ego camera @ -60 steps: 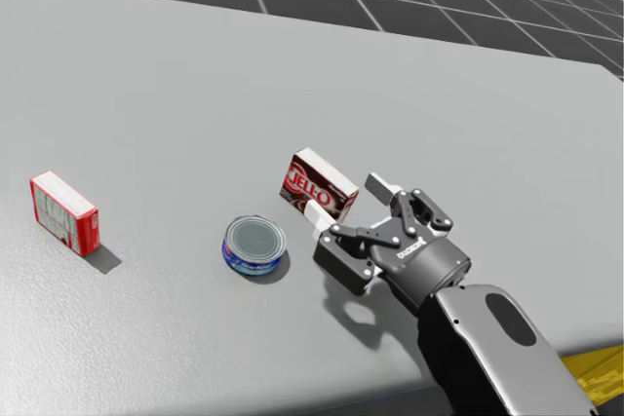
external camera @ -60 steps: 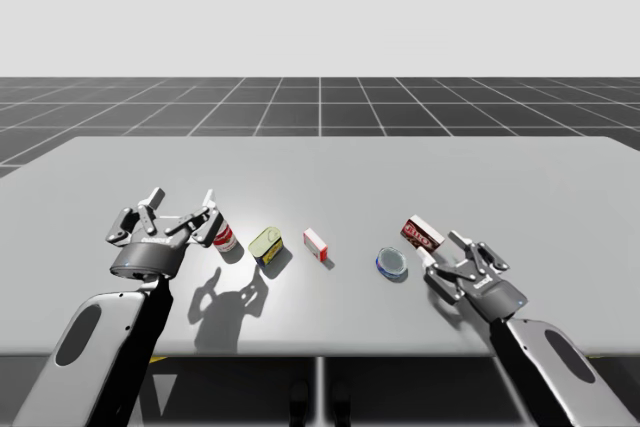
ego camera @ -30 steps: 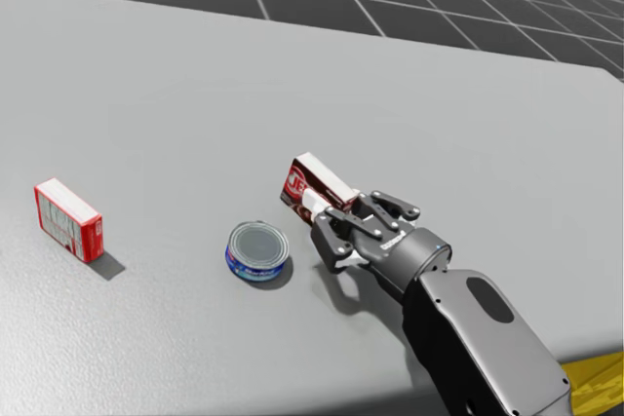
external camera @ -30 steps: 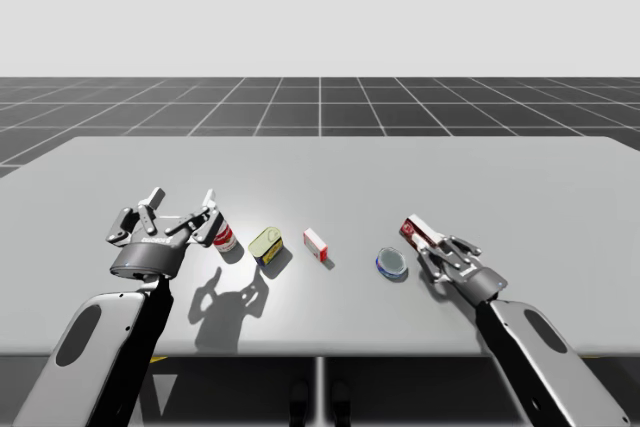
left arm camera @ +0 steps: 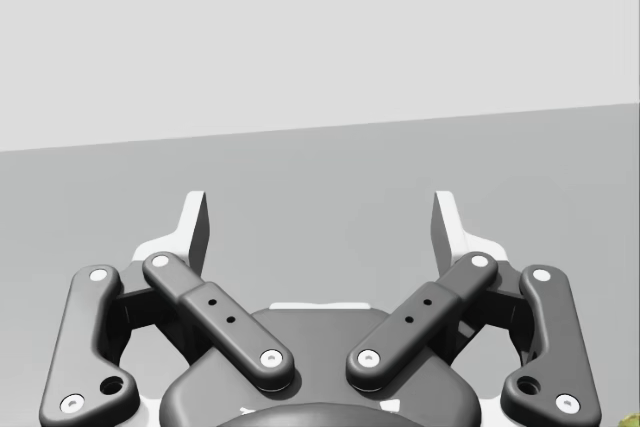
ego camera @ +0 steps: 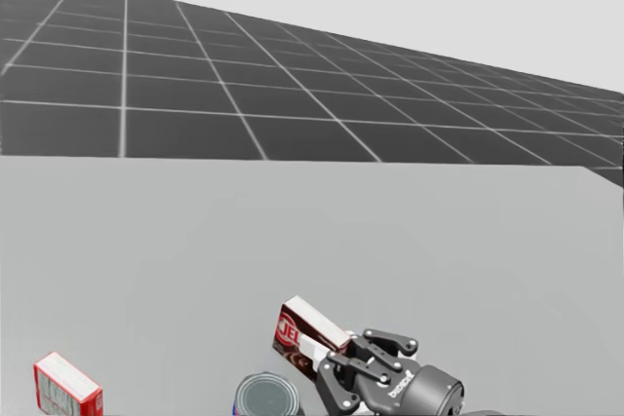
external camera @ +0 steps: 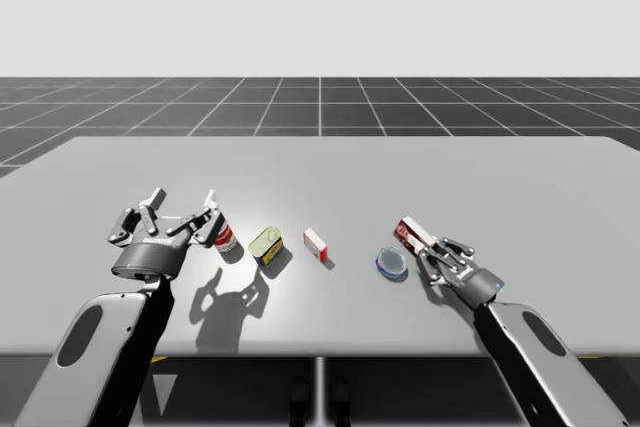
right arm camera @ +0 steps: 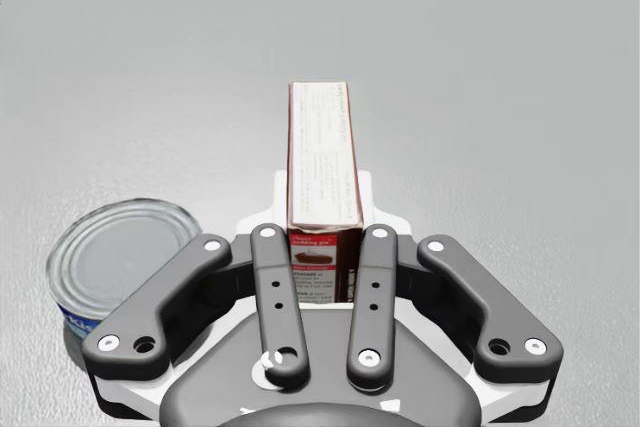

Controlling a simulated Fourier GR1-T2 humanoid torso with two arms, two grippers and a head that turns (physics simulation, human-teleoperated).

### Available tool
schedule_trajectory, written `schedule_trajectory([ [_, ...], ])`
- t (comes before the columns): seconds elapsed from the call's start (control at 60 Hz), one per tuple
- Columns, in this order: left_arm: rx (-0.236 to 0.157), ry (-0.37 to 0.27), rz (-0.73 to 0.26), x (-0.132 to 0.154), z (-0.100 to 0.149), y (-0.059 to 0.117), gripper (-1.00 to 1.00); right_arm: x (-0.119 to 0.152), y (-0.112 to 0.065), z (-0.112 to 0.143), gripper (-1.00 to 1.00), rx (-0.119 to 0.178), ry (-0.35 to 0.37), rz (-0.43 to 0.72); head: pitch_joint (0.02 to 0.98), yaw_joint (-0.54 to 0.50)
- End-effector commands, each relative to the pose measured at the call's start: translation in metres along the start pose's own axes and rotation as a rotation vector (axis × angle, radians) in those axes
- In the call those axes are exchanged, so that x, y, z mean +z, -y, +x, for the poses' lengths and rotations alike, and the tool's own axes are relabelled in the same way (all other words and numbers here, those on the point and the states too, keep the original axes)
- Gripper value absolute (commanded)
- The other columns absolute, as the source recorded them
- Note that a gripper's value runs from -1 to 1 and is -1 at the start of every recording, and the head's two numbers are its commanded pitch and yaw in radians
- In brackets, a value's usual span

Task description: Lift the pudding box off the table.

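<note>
- Dark-red pudding box (right arm camera: 322, 157) is now clamped between both fingers of your right gripper (right arm camera: 325, 197), which stood spread around it 1 second ago; the grasp looks made.
- Just beside that gripper, the flat blue can (right arm camera: 118, 259) has not shifted, so lift straight up.
- You cannot tell whether the pudding box has left the grey table (external camera: 500, 177).
- Your left gripper (left arm camera: 320, 227) hangs wide, holding nothing.
- Your head has tilted up.
</note>
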Motion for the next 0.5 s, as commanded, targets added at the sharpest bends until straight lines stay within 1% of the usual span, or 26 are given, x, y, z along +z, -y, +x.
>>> schedule_trajectory([
  [0.017,0.001,0.000,-0.001,0.000,0.000,0.000,-1.00,0.002,0.006,-0.006,1.00,-0.014,-0.010,-0.083,0.429,-0.39],
  [0.133,0.003,0.000,-0.001,0.000,0.000,0.000,-1.00,0.002,0.007,-0.006,1.00,-0.014,-0.007,-0.090,0.394,-0.39],
  [0.233,0.006,0.002,-0.001,0.000,0.000,0.000,-1.00,0.002,0.008,-0.004,1.00,-0.010,0.001,-0.095,0.389,-0.40],
  [0.283,0.007,0.003,0.000,0.000,0.000,0.000,-1.00,0.004,0.009,0.003,1.00,-0.025,0.020,-0.093,0.388,-0.40],
  [0.35,0.008,0.004,0.001,0.000,0.000,-0.001,-1.00,0.005,0.010,0.013,1.00,-0.012,0.037,-0.096,0.390,-0.40],
  [0.367,0.009,0.004,0.001,0.000,0.000,-0.001,-1.00,0.006,0.010,0.019,1.00,-0.002,0.045,-0.092,0.391,-0.40],
  [0.433,0.010,0.004,0.002,0.000,0.000,-0.001,-1.00,0.007,0.010,0.029,1.00,0.013,0.057,-0.100,0.392,-0.41],
  [0.45,0.011,0.004,0.002,0.000,0.001,-0.001,-1.00,0.008,0.010,0.036,1.00,0.026,0.068,-0.100,0.392,-0.41],
  [0.483,0.012,0.004,0.002,0.000,0.001,-0.001,-1.00,0.008,0.010,0.042,1.00,0.035,0.078,-0.100,0.392,-0.41],
  [0.5,0.012,0.004,0.003,0.000,0.001,-0.002,-1.00,0.009,0.010,0.047,1.00,0.044,0.087,-0.103,0.391,-0.41],
])
